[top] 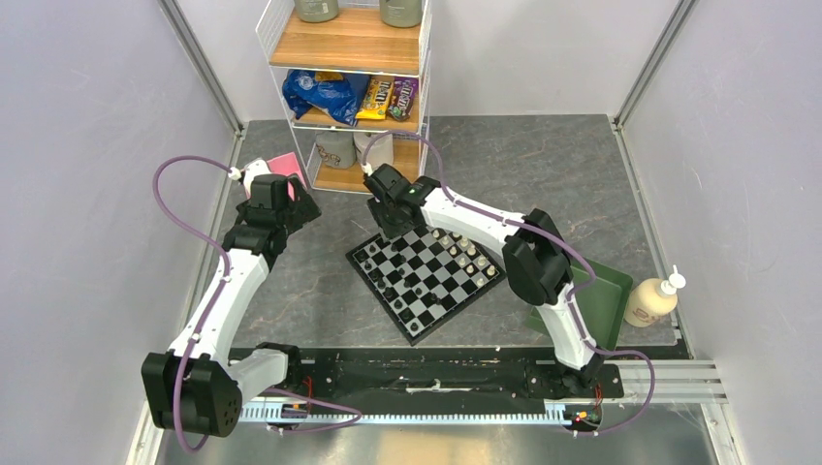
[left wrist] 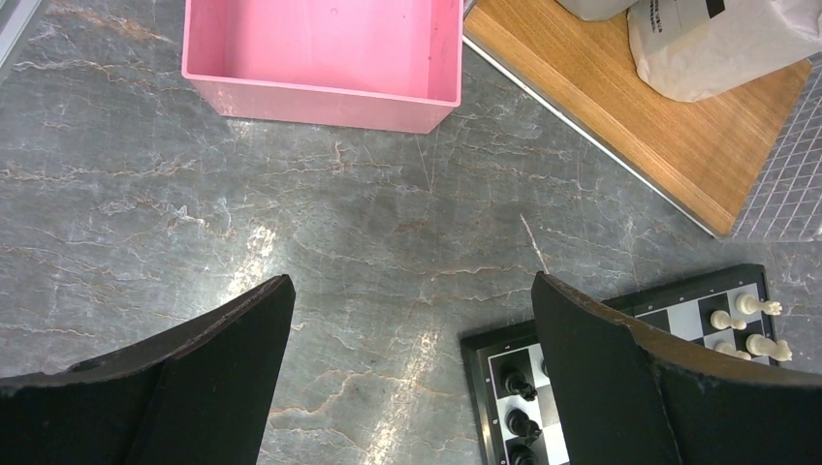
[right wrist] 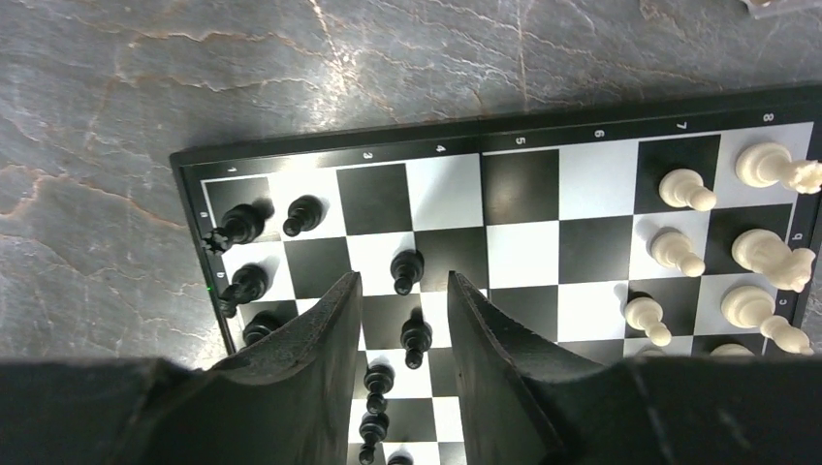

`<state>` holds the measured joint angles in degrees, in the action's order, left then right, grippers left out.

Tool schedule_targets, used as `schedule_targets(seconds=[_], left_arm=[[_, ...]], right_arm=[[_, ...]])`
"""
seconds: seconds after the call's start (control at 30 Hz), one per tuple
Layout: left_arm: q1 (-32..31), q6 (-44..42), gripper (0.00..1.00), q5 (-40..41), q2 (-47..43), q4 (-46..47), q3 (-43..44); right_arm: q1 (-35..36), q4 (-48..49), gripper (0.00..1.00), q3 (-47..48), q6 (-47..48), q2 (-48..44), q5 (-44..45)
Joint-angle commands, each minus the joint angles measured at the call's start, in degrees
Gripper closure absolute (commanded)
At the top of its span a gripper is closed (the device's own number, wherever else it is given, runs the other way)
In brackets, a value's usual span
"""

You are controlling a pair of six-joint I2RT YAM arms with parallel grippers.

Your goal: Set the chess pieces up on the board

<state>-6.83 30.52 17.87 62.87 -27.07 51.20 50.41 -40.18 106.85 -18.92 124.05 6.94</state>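
Note:
The chessboard (top: 417,332) lies turned like a diamond in the middle of the table. Black pieces (top: 385,278) stand along its left side and cream pieces (top: 465,248) along its far right side. My right gripper (top: 393,230) hovers over the board's far left edge. In the right wrist view it (right wrist: 403,283) is open and empty, with black pawns (right wrist: 407,270) standing on the squares below the gap and cream pieces (right wrist: 680,189) at the right. My left gripper (left wrist: 412,281) is wide open and empty over bare table, left of the board's corner (left wrist: 473,387).
A pink box (left wrist: 320,58) sits just beyond the left gripper. A wire shelf with wooden boards (top: 349,44) stands at the back. A green tray (top: 603,291) and a soap bottle (top: 654,298) are at the right.

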Motion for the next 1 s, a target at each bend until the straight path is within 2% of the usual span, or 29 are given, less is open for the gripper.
schedule_targets(seconds=[0.0, 0.47, 0.6, 0.97], left_arm=[[0.33, -1.43, 0.00, 0.00, -1.43, 1.58, 0.83], [0.40, -1.53, 0.00, -0.03, -1.36, 1.48, 1.18], [0.40, -1.60, 0.00, -0.03, -1.25, 1.64, 1.18], [0.41, -1.52, 0.00, -0.30, -0.98, 1.76, 1.23]], right_arm=[[0.12, 1.08, 0.56, -0.59, -0.89, 0.13, -0.71], [-0.05, 0.60, 0.62, -0.16, -1.86, 2.69, -1.07], [-0.19, 0.28, 0.67, -0.39, -2.24, 2.89, -1.11], [-0.32, -0.33, 0.67, -0.74, -2.28, 3.13, -1.44]])
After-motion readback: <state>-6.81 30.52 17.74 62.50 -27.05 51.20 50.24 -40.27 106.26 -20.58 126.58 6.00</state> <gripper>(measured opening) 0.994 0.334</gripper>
